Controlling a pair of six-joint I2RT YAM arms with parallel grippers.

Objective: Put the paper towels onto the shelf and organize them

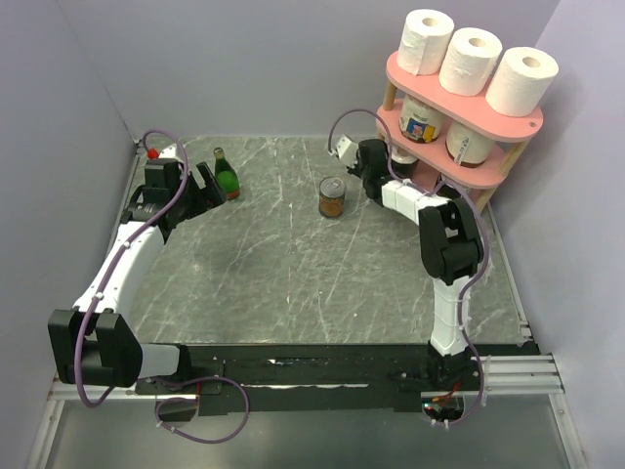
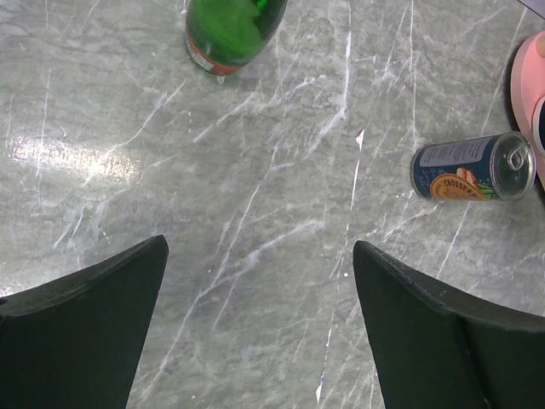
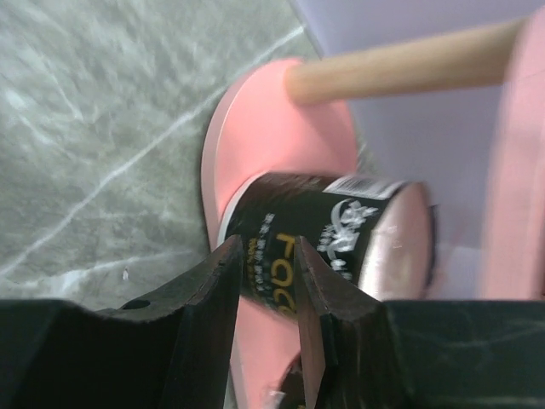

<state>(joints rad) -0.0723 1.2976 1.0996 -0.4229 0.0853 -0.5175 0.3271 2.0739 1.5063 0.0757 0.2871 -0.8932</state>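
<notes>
Three white paper towels (image 1: 428, 41) (image 1: 471, 61) (image 1: 522, 80) stand in a row on the top board of the pink shelf (image 1: 459, 107) at the back right. My right gripper (image 1: 379, 161) is low at the shelf's left end. In the right wrist view its jaws (image 3: 268, 247) stand almost together with nothing between them, just in front of a black can (image 3: 341, 230) on the bottom pink board (image 3: 272, 128). My left gripper (image 1: 207, 186) hovers wide open over bare table (image 2: 260, 243), next to a green bottle (image 1: 226, 174).
Two labelled jars (image 1: 422, 119) (image 1: 469, 145) sit on the shelf's middle board. A small tin can (image 1: 333, 196) (image 2: 473, 168) stands on the marble table between the arms. The green bottle (image 2: 234, 30) is just ahead of the left fingers. Purple walls enclose the table.
</notes>
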